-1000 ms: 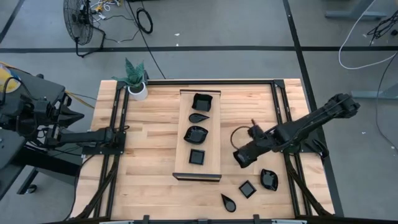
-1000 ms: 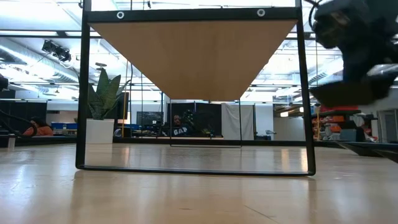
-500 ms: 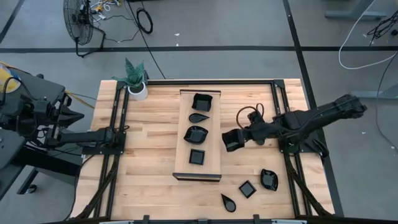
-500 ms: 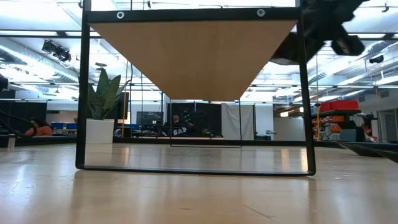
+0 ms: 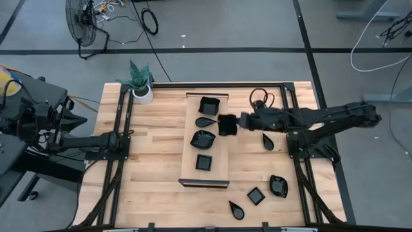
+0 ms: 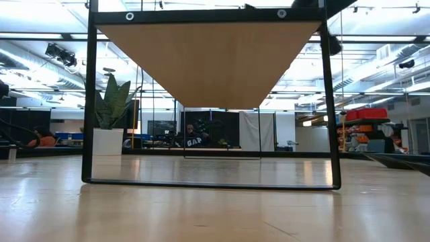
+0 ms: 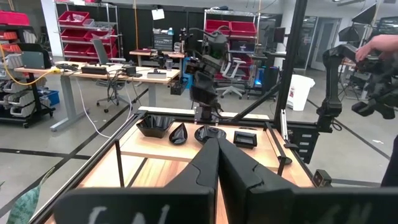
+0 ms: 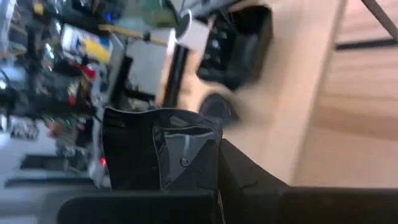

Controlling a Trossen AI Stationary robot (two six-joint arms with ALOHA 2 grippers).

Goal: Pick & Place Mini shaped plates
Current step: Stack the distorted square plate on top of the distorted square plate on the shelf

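This is a big robot lab: work desks (image 7: pixel 93 71), red bin shelves (image 7: pixel 84 28), cables and a floor fan (image 5: pixel 82 22).

My right arm reaches in from the table's right edge, stretched nearly flat toward the middle, wrist rolled so its camera sees the table tilted. My right gripper (image 5: pixel 226 124) is clamped on a plate (image 8: pixel 163 157), carried clear of the surface. My left arm is held high, out past the left edge of the table, folded back toward its base. My left gripper (image 5: pixel 123 137) points toward the middle, its fingers (image 7: pixel 208 163) pressed together with nothing between them.
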